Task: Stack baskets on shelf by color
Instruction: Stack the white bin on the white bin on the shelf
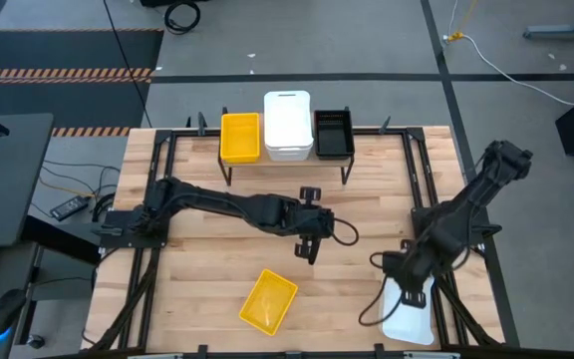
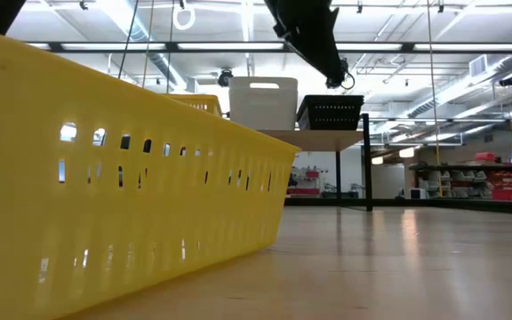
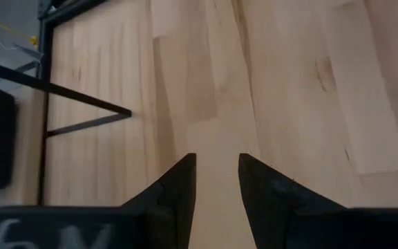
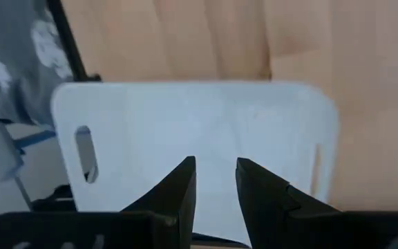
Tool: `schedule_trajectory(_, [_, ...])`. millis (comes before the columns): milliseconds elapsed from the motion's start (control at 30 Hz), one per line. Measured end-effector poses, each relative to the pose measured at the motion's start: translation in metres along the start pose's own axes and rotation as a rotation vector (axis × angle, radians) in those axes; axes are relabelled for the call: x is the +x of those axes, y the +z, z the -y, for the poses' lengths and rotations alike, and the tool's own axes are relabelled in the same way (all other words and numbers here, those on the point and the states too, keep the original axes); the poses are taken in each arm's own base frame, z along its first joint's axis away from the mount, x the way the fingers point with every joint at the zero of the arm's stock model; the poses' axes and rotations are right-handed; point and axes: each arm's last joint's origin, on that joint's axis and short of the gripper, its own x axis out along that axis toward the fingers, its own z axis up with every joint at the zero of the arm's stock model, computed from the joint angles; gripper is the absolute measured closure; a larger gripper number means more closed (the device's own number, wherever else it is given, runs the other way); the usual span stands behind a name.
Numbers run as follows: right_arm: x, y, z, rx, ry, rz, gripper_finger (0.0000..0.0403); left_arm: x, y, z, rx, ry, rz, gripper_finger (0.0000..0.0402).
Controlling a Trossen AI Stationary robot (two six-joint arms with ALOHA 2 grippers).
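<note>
White basket (image 4: 199,131) | under right gripper (image 4: 215,173) fingers, parted | table's near-right corner

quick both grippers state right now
Left gripper: open, holding nothing, over the bare wooden tabletop.
Right gripper: open, empty, above the white rounded-corner plastic basket.

Overhead strip lights (image 2: 132,18) shining brightly in low view, bleaching ceiling in places. Light passing through slots of near yellow basket (image 2: 123,196), which is looming large and soft, out of focus. Tabletop (image 2: 416,258) catching pale sheen toward far edge. High view evenly lit, arms casting only faint soft shadows on wood. Wrist views blurring close up: dark fingers (image 3: 178,187) soft-edged, white basket (image 4: 199,131) looking washed out, bluish.
</note>
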Motion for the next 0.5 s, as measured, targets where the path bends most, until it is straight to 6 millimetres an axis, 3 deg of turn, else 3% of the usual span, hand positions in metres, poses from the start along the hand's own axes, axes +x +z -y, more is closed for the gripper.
schedule_trajectory(267, [0.05, 0.011, -0.016, -0.057, -0.113, -0.03, 0.0294, 0.003, -0.001, 0.001, 0.0, 0.002, 0.001, 0.0285])
schedule_trajectory(500, [0.081, 0.04, -0.002, -0.147, -0.257, -0.05, 0.0294, 0.002, -0.003, 0.001, 0.027, 0.003, -0.013, 0.0285])
